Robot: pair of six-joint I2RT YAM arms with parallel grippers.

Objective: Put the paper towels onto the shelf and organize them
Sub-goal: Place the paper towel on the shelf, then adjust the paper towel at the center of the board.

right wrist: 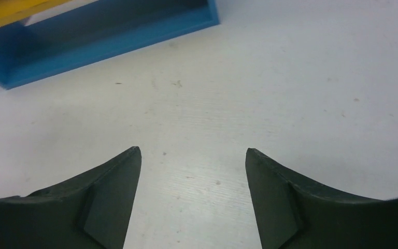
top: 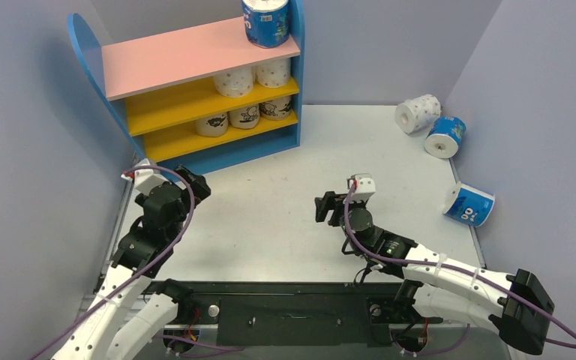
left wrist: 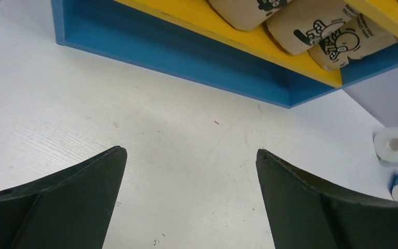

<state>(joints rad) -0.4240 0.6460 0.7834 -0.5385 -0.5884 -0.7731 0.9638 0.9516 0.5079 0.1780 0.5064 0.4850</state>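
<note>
1. Black fingers [left wrist: 72,202] of the left pincer [left wrist: 192,151] fill the bottom of its wrist view, cropped by the frame. They stand wide apart, with only bare table [left wrist: 186,119] between them.
2. Spread and empty as well is the right pincer [right wrist: 192,150] (only its two tips show), hanging over the middle of the table.
3. Of the paper towels, six sit on the shelf [top: 90,52] and three lie loose on the table.
4. One blue-and-white roll [top: 266,21] stands upright at the right end of the pink top board [top: 180,56]. Its top is cut off by the frame edge.
5. Two dotted white rolls [top: 234,80] stand side by side on the right half of the upper yellow board [top: 172,106], their tops hidden under the pink board.
6. Three tan rolls [top: 244,115] with black cartoon print line the lower yellow board [top: 180,141] (the print is too small to read from above).
7. At the far right of the table, a third dotted roll [top: 418,113] lies on its side just beside a second blue-and-white roll [top: 445,136]. Whether they touch I cannot tell.
8. Nearer, a third blue-and-white roll [top: 469,204] lies tilted by the right wall [top: 540,112]. Contact with the wall is unclear.
9. At the far left of the table stands the shelf, with blue rounded side panels and a blue base [top: 225,154].
</note>
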